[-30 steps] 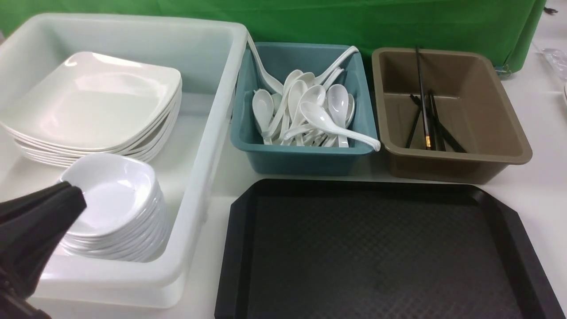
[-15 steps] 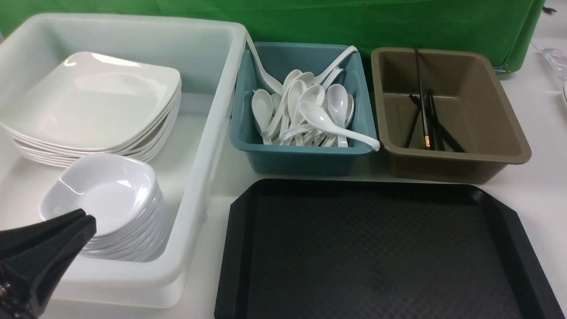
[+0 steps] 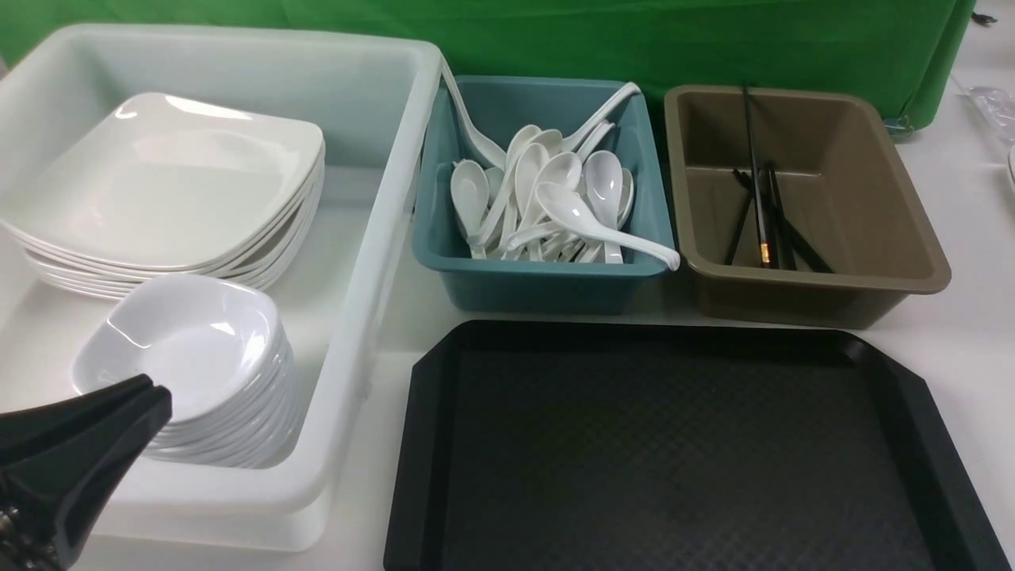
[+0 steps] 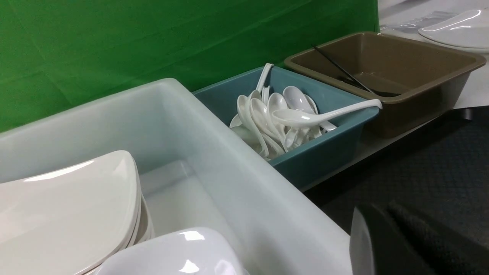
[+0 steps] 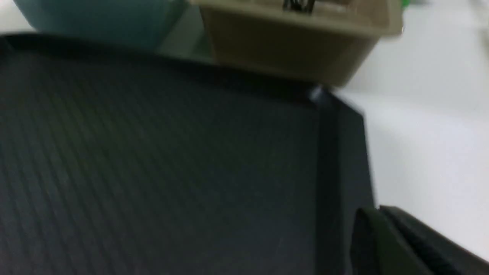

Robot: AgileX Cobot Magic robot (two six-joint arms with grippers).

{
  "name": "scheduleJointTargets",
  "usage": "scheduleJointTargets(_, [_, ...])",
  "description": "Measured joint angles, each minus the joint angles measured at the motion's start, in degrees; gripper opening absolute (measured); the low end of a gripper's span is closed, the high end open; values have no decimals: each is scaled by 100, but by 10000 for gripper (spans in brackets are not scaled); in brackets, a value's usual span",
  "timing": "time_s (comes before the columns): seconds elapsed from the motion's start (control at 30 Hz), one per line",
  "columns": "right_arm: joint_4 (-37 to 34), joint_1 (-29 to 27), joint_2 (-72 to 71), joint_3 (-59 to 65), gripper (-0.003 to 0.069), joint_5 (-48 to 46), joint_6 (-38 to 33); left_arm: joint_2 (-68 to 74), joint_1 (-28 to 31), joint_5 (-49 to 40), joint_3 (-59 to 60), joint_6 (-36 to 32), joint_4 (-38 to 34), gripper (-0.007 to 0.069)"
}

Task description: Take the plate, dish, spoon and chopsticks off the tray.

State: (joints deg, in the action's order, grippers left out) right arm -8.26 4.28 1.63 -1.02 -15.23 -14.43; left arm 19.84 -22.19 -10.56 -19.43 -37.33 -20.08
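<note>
three bins line the far side of a white surface (image 3: 963, 349) behind the black tray (image 3: 682, 444), whose cross-hatch floor lies bare in the front view. at the left, a large translucent white tub (image 3: 373, 238) holds a stack of rounded-square plates, the top plate (image 3: 158, 186) glossy and tilted slightly toward the near side, and nearer the camera a stack of small deep dishes, the top dish (image 3: 186, 345) open to view. beside the tub, a teal bin (image 3: 547, 277) is heaped with white soup spoons; the topmost spoon (image 3: 591, 222) lies with its handle reaching over the bin's near right rim. at the right, a brown bin (image 3: 825, 293) contains several black chopsticks (image 3: 765, 214), one leaning against the far wall. a green cloth (image 3: 634, 40) hangs behind all three. the left hand (image 3: 155, 396) is clenched and empty, its black tip hanging over the near edge of the dish stack at the lower left. the right hand (image 5: 376, 217), seen only in its own wrist view and blurred there, sits closed with nothing in it above the tray's right rim, well short of the brown bin.
</note>
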Motion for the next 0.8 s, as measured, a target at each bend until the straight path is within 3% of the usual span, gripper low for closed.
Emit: scheduleJointTargets(0.8, [20,-5,-156,133,52,72,182,-6,0,3,1,1,81,17])
